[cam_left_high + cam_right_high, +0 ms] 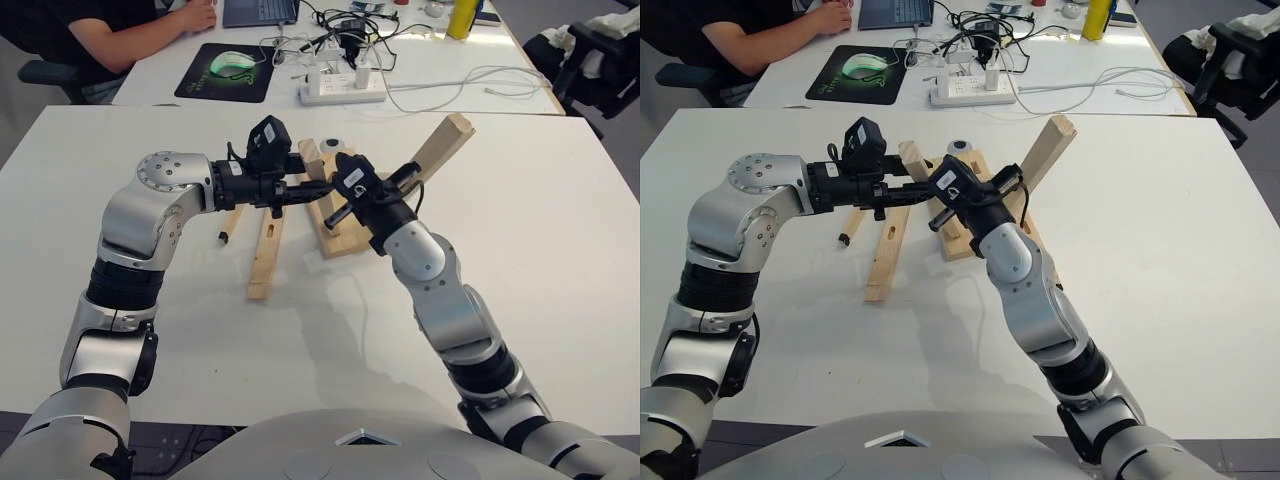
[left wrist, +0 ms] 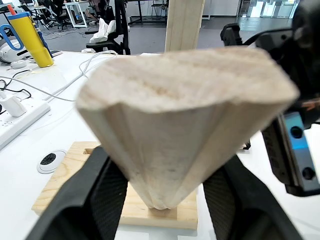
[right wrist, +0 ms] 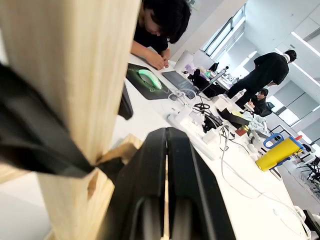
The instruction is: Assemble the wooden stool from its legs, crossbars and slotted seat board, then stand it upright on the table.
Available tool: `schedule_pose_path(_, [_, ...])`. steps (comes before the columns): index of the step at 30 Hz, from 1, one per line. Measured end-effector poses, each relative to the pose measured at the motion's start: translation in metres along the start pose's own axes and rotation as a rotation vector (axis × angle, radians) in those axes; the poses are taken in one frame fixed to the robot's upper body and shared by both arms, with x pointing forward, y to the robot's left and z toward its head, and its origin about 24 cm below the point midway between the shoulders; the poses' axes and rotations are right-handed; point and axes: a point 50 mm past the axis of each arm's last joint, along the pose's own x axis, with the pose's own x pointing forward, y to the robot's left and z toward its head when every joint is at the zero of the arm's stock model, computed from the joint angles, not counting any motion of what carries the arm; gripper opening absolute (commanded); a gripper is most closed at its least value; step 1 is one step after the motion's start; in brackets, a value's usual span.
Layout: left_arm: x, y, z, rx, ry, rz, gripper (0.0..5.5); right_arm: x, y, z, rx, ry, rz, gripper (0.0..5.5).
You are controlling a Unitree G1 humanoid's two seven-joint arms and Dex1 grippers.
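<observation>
Left gripper (image 1: 298, 191) clamped on one leg (image 2: 185, 115), right gripper (image 1: 405, 177) shut and empty beside tilted leg (image 1: 447, 140). Hazard: seat board (image 2: 65, 172) could be dislodged if forced misaligned.

head pair: high on the near side of the seat board (image 1: 338, 240), facing forward and down at it; far enough back to take in the whole table (image 1: 520, 230).
left eye, right eye: same scene, slightly offset sideways.
left wrist: low, left of the board, facing across it; leg end (image 2: 180, 125) almost against the lens.
right wrist: low, near side of the board, pressed close to the slanted leg (image 3: 75, 100), facing past it to the desk (image 3: 165, 107).
shared: board in head pair and left wrist; yellow bottle (image 2: 30, 40) in all views.
</observation>
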Motion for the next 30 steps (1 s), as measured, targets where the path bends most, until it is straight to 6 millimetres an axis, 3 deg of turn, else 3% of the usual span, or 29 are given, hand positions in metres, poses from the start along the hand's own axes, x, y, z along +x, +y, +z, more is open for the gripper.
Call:
schedule_pose_path(4, [0.000, -0.001, 0.002, 0.004, -0.008, 0.003, 2.08, 0.007, -0.013, 0.008, 0.093, -0.064, -0.053, 0.00])
schedule_pose_path(9, [0.002, -0.001, 0.002, 0.001, -0.016, 0.008, 2.08, 0.003, -0.041, 0.048, 0.134, -0.338, -0.215, 0.00])
schedule_pose_path(13, [0.002, -0.002, 0.002, 0.001, -0.018, 0.008, 2.08, 0.000, -0.047, 0.060, 0.112, -0.418, -0.254, 0.00])
schedule_pose_path(15, [0.002, -0.002, 0.002, 0.001, -0.018, 0.009, 2.08, 0.010, -0.035, 0.046, 0.056, -0.294, -0.166, 0.00])
schedule_pose_path(17, [0.002, -0.003, 0.002, 0.005, -0.016, 0.006, 2.08, 0.018, -0.010, 0.004, 0.001, -0.023, 0.017, 0.00])
schedule_pose_path(18, [0.001, -0.003, 0.000, 0.003, -0.014, 0.010, 2.08, 0.014, -0.008, -0.001, -0.058, 0.008, 0.049, 0.00])
schedule_pose_path(24, [0.002, -0.004, 0.000, 0.006, -0.009, 0.010, 2.08, -0.006, -0.017, -0.008, -0.149, 0.098, 0.081, 0.00])
schedule_pose_path(30, [0.001, -0.003, -0.001, 0.003, -0.006, 0.015, 2.08, -0.007, -0.016, -0.008, -0.175, 0.116, 0.104, 0.00])
